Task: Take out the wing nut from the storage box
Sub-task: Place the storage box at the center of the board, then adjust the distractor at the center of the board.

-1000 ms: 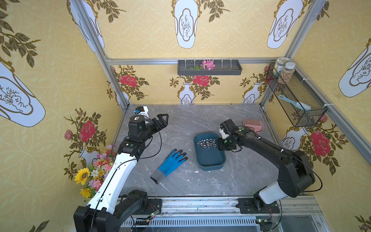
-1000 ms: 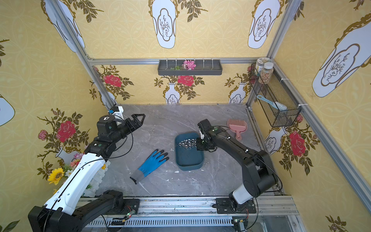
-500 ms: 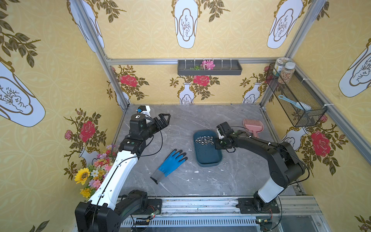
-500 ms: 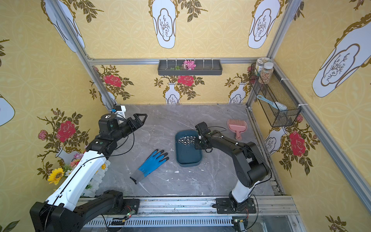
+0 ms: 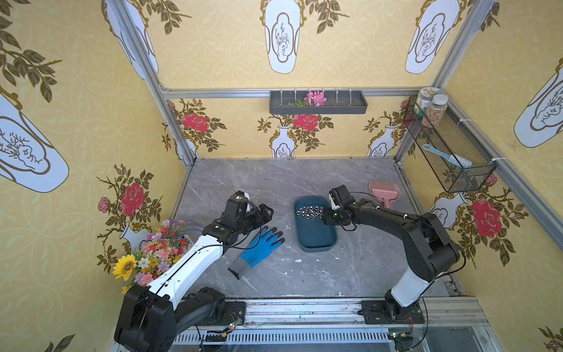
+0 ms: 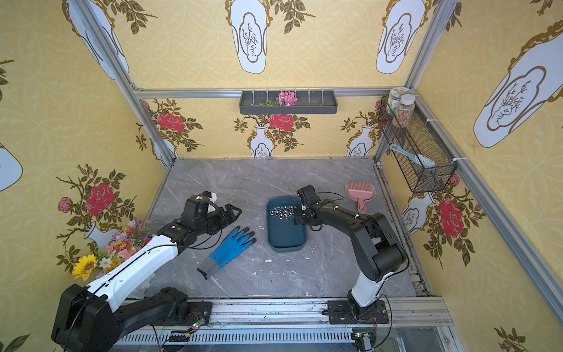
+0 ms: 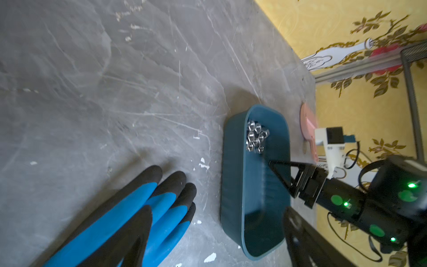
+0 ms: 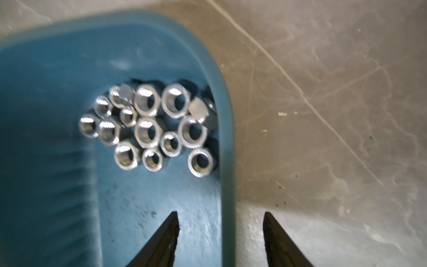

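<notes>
- Right claw [image 8: 220, 213] is spread partway and holds nothing; one black wedge finger is inside the storage box [image 5: 316, 239], the other over the table [image 5: 243, 183], straddling the box's 2 o'clock rim
- Storage box: shallow smooth teal plastic with rounded corners, flat on the grey veined table, just 3 o'clock of centre
- Nuts [image 8: 147, 129]: shiny threaded metal hexagons, clustered at its 12 o'clock end
- Rubbery blue-and-black glove [image 5: 259, 247] at the box's 9 o'clock; pink slotted scoop [image 5: 384, 192] at 2 o'clock
- Left claw [image 5: 267, 211] wide, empty, near the glove's fingertips
- A second ago the right claw was shut; the left claw sat farther toward 11 o'clock
</notes>
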`<state>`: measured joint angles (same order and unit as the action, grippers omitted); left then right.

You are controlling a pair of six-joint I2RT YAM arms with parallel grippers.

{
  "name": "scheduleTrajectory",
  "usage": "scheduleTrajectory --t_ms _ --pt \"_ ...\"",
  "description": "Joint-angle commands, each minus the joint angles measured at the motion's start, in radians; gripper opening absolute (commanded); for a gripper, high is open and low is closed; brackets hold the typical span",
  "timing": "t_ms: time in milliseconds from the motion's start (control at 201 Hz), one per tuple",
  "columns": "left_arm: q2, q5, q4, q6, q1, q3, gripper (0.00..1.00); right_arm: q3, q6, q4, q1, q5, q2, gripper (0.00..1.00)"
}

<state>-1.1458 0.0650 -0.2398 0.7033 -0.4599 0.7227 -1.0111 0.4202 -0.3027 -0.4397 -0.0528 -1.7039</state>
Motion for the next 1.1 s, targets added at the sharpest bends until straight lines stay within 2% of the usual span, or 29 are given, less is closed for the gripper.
scheduleTrajectory --t_ms 0,279,389,558,643,758,837,987,1092 --pt "-0.042 -0.074 -0.057 -0.017 -0.081 0.009 0.88 -0.006 0.005 0.047 -0.002 0.018 0.012 0.66" --pt "-0.227 -0.265 -0.216 -0.033 -0.21 0.059 0.87 -0.002 -0.003 0.051 0.013 0.085 0.069 0.73" --pt "-0.294 -0.327 -0.274 -0.011 -0.229 0.091 0.86 0.007 0.001 0.051 0.03 0.099 0.102 0.74" --pt "-0.403 -0.362 -0.31 0.016 -0.23 0.094 0.84 0.025 0.014 0.051 0.063 0.119 0.147 0.74" --pt "-0.449 -0.39 -0.339 0.085 -0.23 0.092 0.82 0.019 0.031 0.032 0.073 0.133 0.143 0.74" --pt "-0.441 -0.416 -0.362 0.145 -0.212 0.068 0.8 0.025 0.056 0.012 0.078 0.134 0.121 0.74" --pt "-0.4 -0.429 -0.352 0.158 -0.163 0.028 0.79 0.039 0.066 0.012 0.08 0.119 0.112 0.74" --pt "-0.336 -0.444 -0.349 0.128 -0.063 -0.014 0.78 0.063 0.06 0.034 0.081 0.093 0.129 0.72" --pt "-0.317 -0.435 -0.351 0.114 -0.053 0.013 0.78 0.077 0.049 0.056 0.075 0.076 0.152 0.71"
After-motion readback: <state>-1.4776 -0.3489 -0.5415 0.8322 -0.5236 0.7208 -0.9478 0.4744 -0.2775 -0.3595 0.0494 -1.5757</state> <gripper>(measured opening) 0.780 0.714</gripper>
